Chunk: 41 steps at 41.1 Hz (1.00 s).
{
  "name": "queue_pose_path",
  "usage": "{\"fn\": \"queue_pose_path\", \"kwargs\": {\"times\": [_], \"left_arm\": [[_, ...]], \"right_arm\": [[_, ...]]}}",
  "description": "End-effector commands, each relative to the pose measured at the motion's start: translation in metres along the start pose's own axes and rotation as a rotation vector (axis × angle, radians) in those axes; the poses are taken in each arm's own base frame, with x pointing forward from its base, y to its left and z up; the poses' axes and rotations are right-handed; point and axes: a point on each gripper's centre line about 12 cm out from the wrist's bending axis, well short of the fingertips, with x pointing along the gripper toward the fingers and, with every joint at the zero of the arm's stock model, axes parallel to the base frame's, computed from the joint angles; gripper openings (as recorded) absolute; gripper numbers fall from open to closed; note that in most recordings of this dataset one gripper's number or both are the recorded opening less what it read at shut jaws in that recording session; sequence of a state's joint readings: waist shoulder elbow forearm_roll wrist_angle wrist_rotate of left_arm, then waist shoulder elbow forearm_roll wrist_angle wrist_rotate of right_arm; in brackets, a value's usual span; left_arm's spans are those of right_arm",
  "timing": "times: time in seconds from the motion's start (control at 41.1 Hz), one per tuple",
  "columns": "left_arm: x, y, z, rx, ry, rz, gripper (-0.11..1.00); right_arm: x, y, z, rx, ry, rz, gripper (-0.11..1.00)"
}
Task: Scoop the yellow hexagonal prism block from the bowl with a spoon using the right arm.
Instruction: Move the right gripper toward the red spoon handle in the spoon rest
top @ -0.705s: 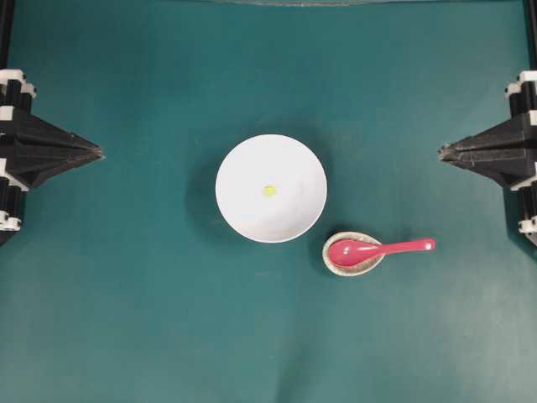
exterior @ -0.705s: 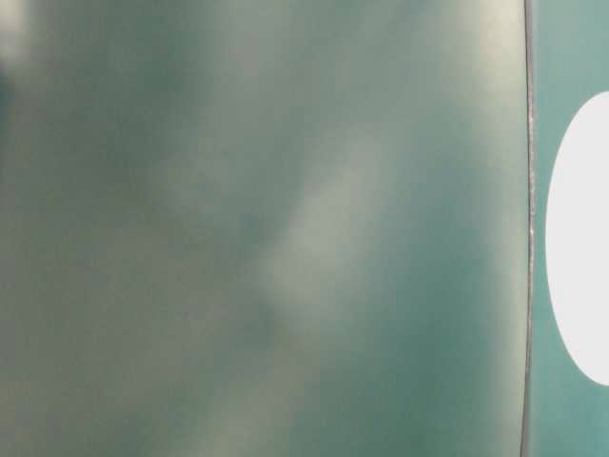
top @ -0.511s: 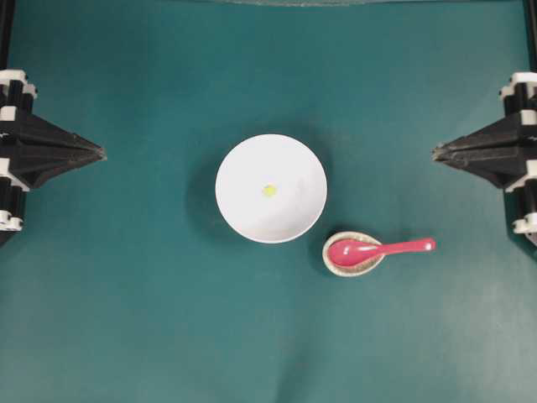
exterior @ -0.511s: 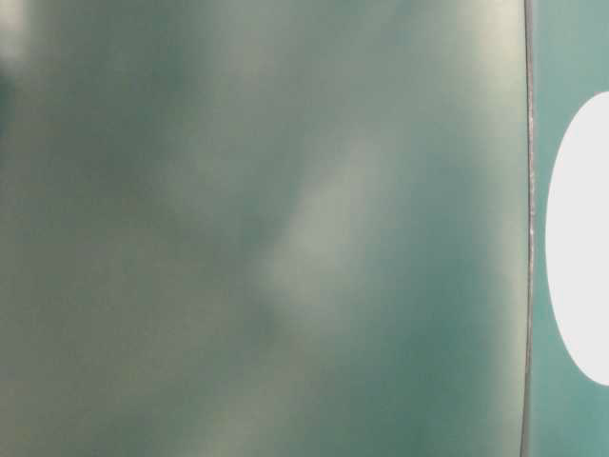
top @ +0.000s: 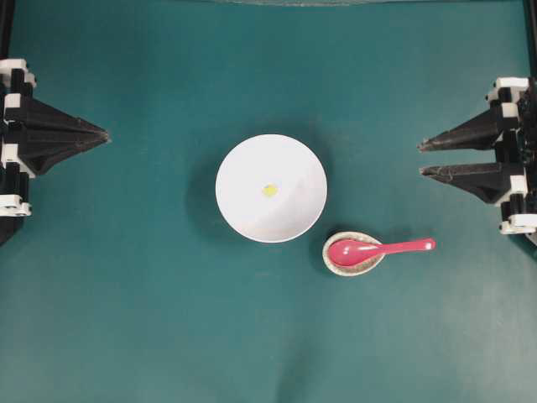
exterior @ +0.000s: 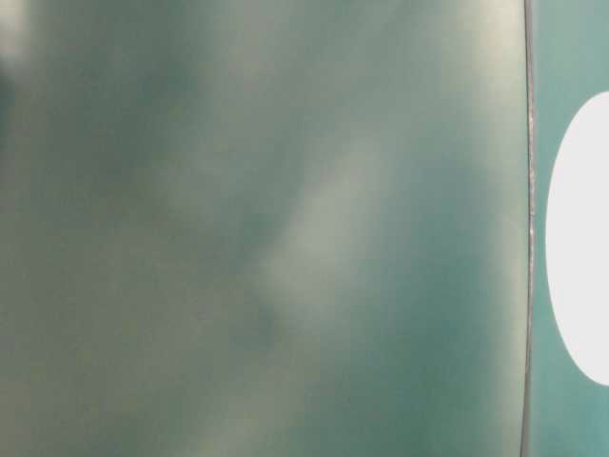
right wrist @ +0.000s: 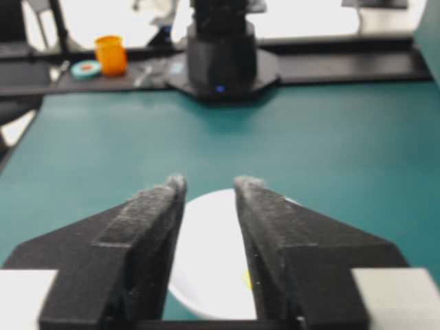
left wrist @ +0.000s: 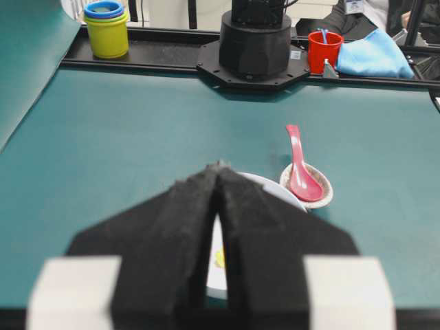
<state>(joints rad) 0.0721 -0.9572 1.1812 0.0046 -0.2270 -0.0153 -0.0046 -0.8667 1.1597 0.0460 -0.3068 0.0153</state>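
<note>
Right gripper [top: 420,158] newly parted, spoon [top: 377,248] well apart.

1 bowl [top: 271,189], 1 spoon [top: 379,248], 1 block [top: 269,191].

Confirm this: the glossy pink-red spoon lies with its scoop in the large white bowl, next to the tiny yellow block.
Not quite. The glossy pink-red spoon rests its scoop in the small speckled beige dish, beside the large white bowl. Only the tiny yellow block is in that bowl. The overhead view shows it.
</note>
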Motion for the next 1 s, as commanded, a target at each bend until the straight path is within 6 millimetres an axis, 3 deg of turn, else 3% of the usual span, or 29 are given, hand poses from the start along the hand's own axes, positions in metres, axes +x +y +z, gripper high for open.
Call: {"fn": "queue_pose_path", "kwargs": {"times": [0.0, 0.681, 0.973], "left_arm": [[0.003, 0.001, 0.011, 0.000, -0.026, 0.004, 0.00], [-0.002, 0.000, 0.018, 0.005, -0.054, 0.002, 0.00], [-0.005, -0.002, 0.019, 0.009, -0.047, -0.012, 0.00]], "right_arm": [[0.002, 0.000, 0.014, -0.001, -0.040, 0.000, 0.47], [0.002, -0.001, 0.013, 0.034, -0.042, -0.009, 0.54], [-0.005, 0.000, -0.005, 0.036, -0.047, -0.003, 0.58]]}}
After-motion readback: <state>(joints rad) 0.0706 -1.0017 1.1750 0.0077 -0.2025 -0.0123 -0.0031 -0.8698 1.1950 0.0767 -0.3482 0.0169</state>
